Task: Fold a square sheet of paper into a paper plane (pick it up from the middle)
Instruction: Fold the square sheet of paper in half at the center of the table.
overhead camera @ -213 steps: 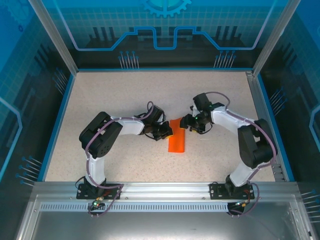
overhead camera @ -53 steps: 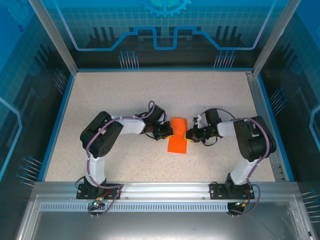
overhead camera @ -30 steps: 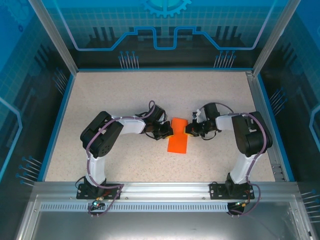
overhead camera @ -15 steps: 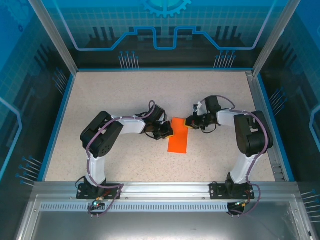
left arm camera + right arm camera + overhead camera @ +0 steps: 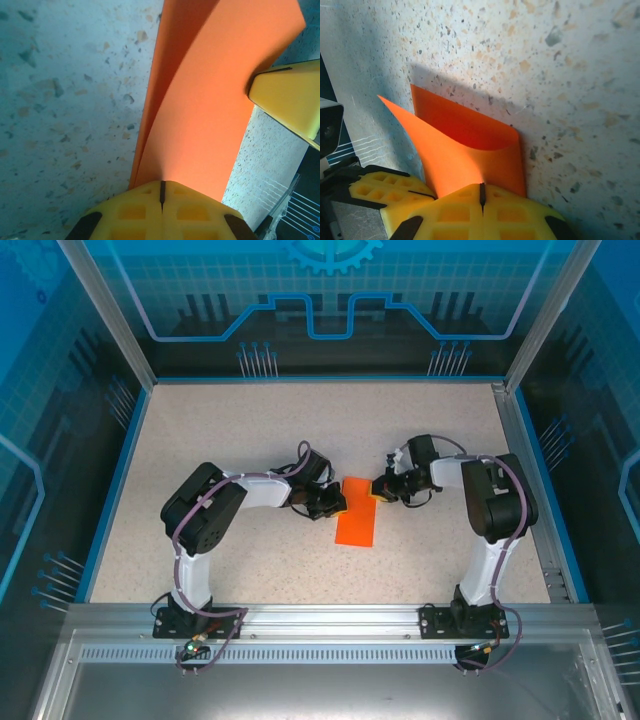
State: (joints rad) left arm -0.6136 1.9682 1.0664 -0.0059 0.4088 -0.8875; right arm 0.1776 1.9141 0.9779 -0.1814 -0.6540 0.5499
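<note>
The square sheet of paper (image 5: 356, 520) lies folded into a narrow orange strip between the two arms on the speckled table. My left gripper (image 5: 337, 504) is shut on its left edge; in the left wrist view the sheet (image 5: 210, 90) runs out from the closed yellow jaws (image 5: 161, 186), its layers parted on the left. My right gripper (image 5: 379, 488) is shut on the far right corner. In the right wrist view the upper layer (image 5: 470, 145) curls up from the closed jaws (image 5: 482, 191). Each wrist view also catches the other gripper's yellow fingers (image 5: 290, 97) (image 5: 385, 192).
The beige speckled table (image 5: 250, 430) has a blue raised rim (image 5: 118, 480) and glass walls on three sides. An aluminium rail (image 5: 320, 618) carrying both arm bases runs along the near edge. Open table lies beyond and beside the arms.
My right gripper has slid along the paper's right side from its middle toward the far corner, and the right arm has folded closer. The left arm has stayed in place.
</note>
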